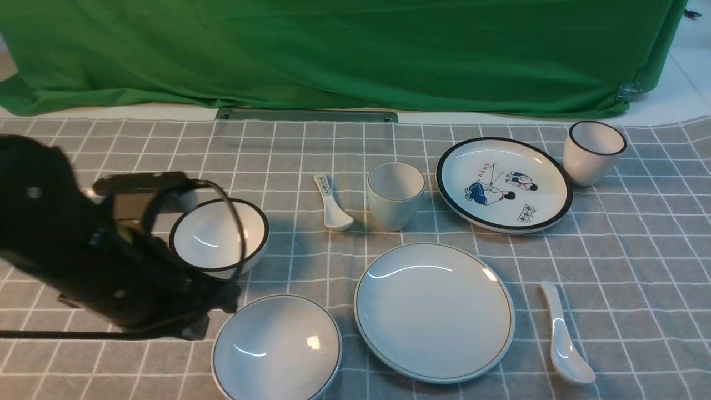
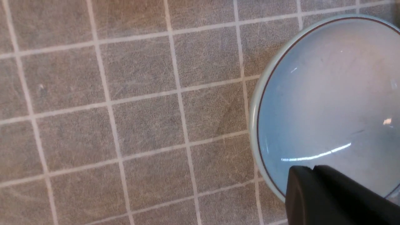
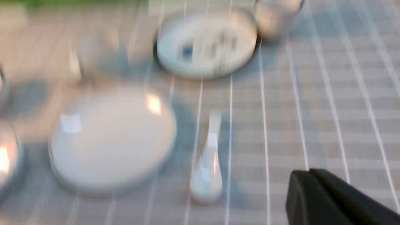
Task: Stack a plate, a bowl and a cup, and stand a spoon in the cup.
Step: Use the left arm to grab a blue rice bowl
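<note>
The plain plate [image 1: 433, 311] lies near the front centre, with the shallow bowl [image 1: 276, 347] to its left. Behind them stands the handleless cup [image 1: 395, 194]. To the right of the plate lies the long white spoon [image 1: 564, 333]. My left arm [image 1: 111, 261] reaches in from the left and ends just beside the bowl. In the left wrist view my left gripper [image 2: 307, 170] is shut and empty above the bowl's rim [image 2: 254, 103]. My right gripper [image 3: 304, 175] is shut and empty above the cloth, to one side of the spoon [image 3: 207, 162] and the plate [image 3: 112, 140]; that view is blurred.
A deeper black-rimmed bowl [image 1: 219, 236] sits partly behind my left arm. A small patterned-handle spoon [image 1: 332, 203] lies left of the cup. At the back right are a cartoon plate [image 1: 504, 183] and a black-rimmed cup [image 1: 593, 151]. A green cloth hangs behind the table.
</note>
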Available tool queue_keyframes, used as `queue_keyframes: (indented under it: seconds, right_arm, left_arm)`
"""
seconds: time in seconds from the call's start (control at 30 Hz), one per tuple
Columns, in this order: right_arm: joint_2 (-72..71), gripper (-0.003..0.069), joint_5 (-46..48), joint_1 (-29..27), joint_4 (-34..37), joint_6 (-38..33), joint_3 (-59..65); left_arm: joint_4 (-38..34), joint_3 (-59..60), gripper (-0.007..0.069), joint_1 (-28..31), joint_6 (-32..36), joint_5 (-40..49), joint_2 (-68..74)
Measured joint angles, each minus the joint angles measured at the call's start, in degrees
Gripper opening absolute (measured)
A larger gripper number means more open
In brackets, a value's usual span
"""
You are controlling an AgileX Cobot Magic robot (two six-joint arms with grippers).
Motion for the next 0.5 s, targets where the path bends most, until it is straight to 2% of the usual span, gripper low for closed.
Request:
queue_keyframes:
  seconds: [0.1, 0.2, 0.3, 0.4, 0.5]
  right_arm:
    - [6.3, 0.0023, 4.7, 4.7, -0.1, -2.2, -2.4]
    - [10.1, 0.0023, 4.4, 8.6, -0.1, -2.7, -2.6]
    - [11.2, 0.0023, 0.9, 11.9, 0.1, -2.0, -1.8]
    - [11.2, 0.0022, -1.2, 12.6, 0.1, -1.1, -0.9]
    - [11.2, 0.0022, -1.4, 12.7, 0.1, -1.0, -0.8]
  left_arm:
    - [0.8, -1.2, 0.0011, -1.5, -0.5, -1.2, 2.3]
    - [2.4, -1.7, 0.0057, -1.9, -1.0, -2.8, 5.3]
    - [4.8, -1.7, 0.0185, -2.0, -1.4, -4.2, 8.6]
    - [5.0, -1.7, 0.0346, -2.0, -1.4, -7.4, 11.7]
    - [5.0, -1.7, 0.0434, -2.0, -1.4, -9.0, 13.7]
